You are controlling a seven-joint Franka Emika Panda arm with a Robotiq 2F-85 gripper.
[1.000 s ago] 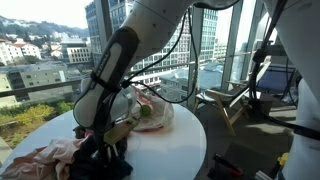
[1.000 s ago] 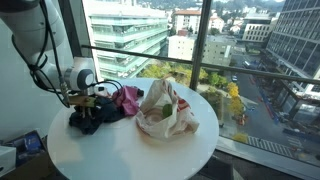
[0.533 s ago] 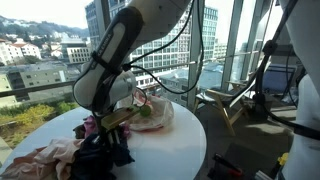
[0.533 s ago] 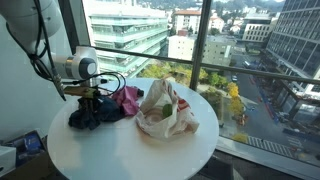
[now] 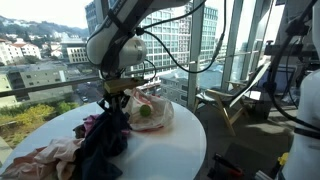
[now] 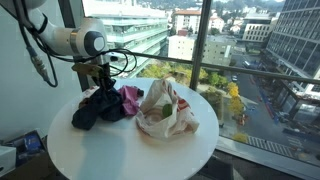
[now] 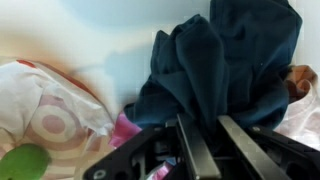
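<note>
Navy cloth (image 5: 104,140) hangs pinched between the gripper (image 5: 113,97) jaws, directly at its 6 o'clock, lower end bunched on white table (image 5: 175,150). Plastic bag (image 5: 150,108) at cloth's 3 o'clock, pink cloth (image 6: 130,98) between.

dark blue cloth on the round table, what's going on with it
The robot arm has its jaws shut on the dark blue garment and holds its top up off the round white table, while the rest hangs down onto the tabletop. Beside it lie a pink cloth and a white plastic bag with red print.
</note>
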